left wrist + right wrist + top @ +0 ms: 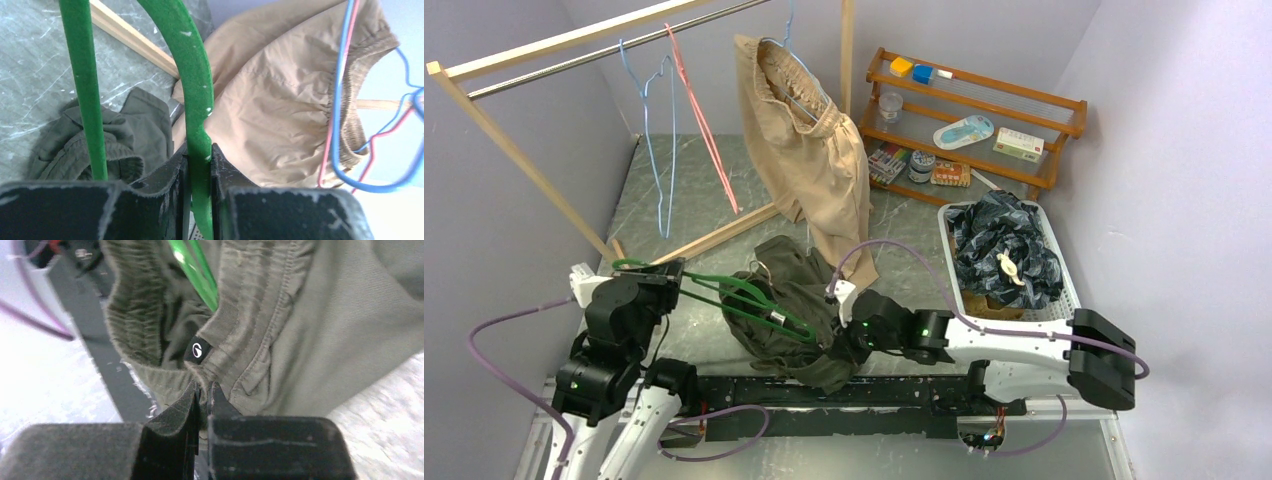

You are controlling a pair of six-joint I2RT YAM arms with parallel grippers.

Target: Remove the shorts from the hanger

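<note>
The olive green shorts (789, 310) lie crumpled mid-table, still threaded on the green hanger (724, 290). My left gripper (669, 275) is shut on that hanger's shoulder end; in the left wrist view the green hanger (195, 90) runs up from between the jaws of the gripper (199, 160). My right gripper (839, 345) is shut on the shorts' elastic waistband; the right wrist view shows the gripper (204, 390) pinching the olive shorts (300, 340), with the hanger (195, 270) inside the waist. Light beige shorts (809, 150) hang on a blue hanger from the rail.
A wooden clothes rack (544, 45) stands at the back left with an empty blue hanger (664, 130) and a pink one (704, 120). A white basket (1064, 270) at the right holds dark navy shorts (1004, 245). A wooden shelf (974, 110) stands behind it.
</note>
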